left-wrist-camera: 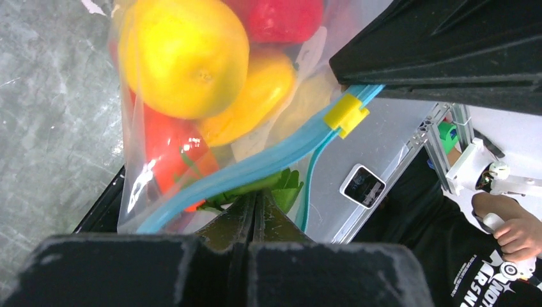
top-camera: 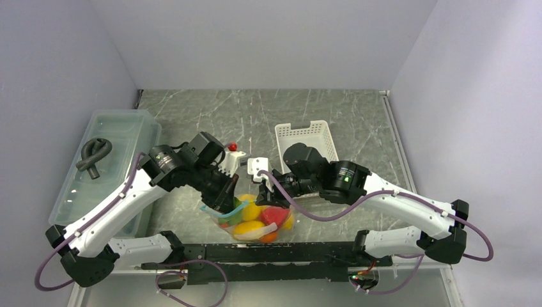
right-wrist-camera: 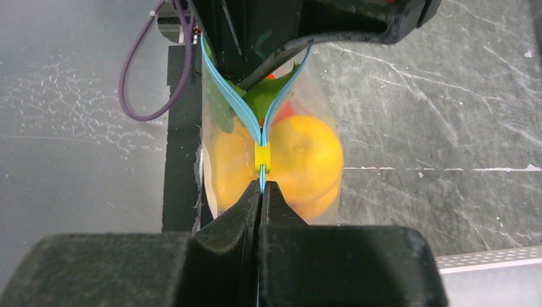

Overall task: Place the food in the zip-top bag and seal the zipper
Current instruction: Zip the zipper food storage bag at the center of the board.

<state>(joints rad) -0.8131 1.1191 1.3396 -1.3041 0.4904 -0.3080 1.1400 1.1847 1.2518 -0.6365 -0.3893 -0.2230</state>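
The clear zip-top bag (top-camera: pixel 259 222) hangs low between both grippers, just in front of the arm bases. It holds the food: a yellow round fruit (left-wrist-camera: pixel 185 57), a red pepper (left-wrist-camera: pixel 281 19) and a green leafy piece (left-wrist-camera: pixel 284 188). My right gripper (right-wrist-camera: pixel 261 185) is shut on the teal zipper (right-wrist-camera: pixel 261 174) directly behind its yellow slider (right-wrist-camera: pixel 262 157). Past the slider the two strips spread apart in a V. My left gripper (left-wrist-camera: pixel 255 197) is shut on the green leafy piece, inside the bag's open mouth. In the top view the left gripper (top-camera: pixel 225 203) and right gripper (top-camera: pixel 279 194) are close together at the bag's mouth.
A white perforated basket (top-camera: pixel 307 137) stands behind the right arm. A large translucent lidded bin (top-camera: pixel 121 137) with a dark hose (top-camera: pixel 94 157) on its lid sits at the left. A black rail (top-camera: pixel 275 252) runs along the near edge under the bag.
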